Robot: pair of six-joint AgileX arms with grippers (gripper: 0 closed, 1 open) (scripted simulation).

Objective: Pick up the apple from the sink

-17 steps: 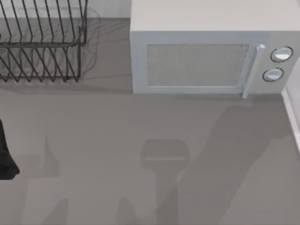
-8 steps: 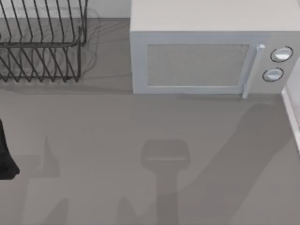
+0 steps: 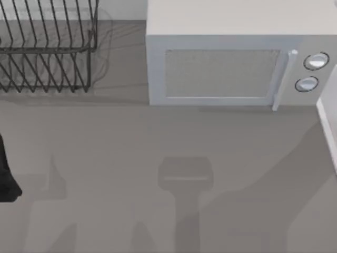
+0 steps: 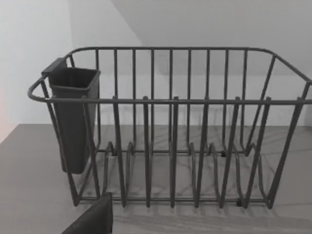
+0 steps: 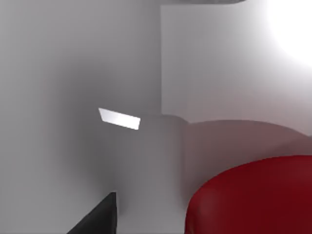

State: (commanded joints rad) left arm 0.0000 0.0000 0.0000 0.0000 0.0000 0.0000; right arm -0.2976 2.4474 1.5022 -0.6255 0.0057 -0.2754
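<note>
Apple [image 5: 253, 197] and wire dish rack [image 3: 47, 47] both cut off by frame edges.

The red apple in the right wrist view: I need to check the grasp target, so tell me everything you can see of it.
The smooth, glossy, deep red rounded apple looms close to the right wrist camera, cut off by the picture's edge, so only its curved upper surface shows. No stem or blemish is visible. It sits against pale grey-white sink walls, tinting them faintly red beside it. A black gripper finger stands apart from it; nothing visibly touches the apple.
</note>
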